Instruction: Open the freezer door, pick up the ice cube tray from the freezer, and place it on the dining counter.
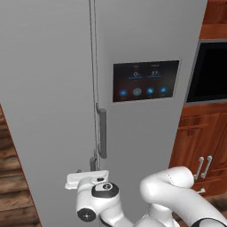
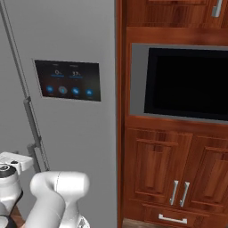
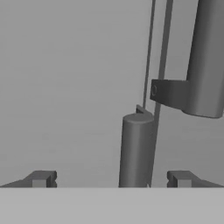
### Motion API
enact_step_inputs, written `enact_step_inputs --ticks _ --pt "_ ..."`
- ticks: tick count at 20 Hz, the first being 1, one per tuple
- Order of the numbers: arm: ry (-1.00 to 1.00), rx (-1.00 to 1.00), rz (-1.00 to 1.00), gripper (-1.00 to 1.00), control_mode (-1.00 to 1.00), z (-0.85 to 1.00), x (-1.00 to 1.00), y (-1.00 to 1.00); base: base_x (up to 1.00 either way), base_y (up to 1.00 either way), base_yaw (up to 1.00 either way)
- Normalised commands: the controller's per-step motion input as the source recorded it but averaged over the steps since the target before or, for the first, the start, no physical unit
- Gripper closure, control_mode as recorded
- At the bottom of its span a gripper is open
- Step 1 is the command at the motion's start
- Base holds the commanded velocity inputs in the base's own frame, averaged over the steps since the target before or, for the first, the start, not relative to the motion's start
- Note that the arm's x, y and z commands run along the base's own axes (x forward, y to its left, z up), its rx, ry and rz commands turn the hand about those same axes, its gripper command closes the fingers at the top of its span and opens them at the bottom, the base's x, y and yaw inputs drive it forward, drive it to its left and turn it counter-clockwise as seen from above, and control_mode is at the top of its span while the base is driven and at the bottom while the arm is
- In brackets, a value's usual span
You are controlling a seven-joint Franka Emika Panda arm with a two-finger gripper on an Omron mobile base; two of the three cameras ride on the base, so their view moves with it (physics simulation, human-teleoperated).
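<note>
Grey freezer door (image 1: 44, 88) was shut, nothing done yet: I had the gripper (image 3: 111, 178) spread wide astride its bar handle (image 3: 135, 148), holding nothing, tray presumably inside.

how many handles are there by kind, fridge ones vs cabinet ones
freezer door bar handle: 1
touchscreen door bar handle: 1
silver cabinet handles: 4
total: 6
</note>
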Motion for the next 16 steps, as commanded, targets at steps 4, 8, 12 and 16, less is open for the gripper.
enact_step_inputs --ticks 4,8,12,16 --pt "0.0 0.0 0.0 -1.0 -1.0 -0.03 0.15 -0.14 0.0 0.0 0.0" --pt "0.0 0.0 0.0 -1.0 -1.0 -0.01 0.27 -0.21 0.0 0.0 0.0" --pt "0.0 0.0 0.0 -1.0 -1.0 -0.06 0.31 -0.18 0.0 0.0 0.0" --pt "0.0 0.0 0.0 -1.0 -1.0 -0.01 0.1 -0.02 0.0 0.0 0.0"
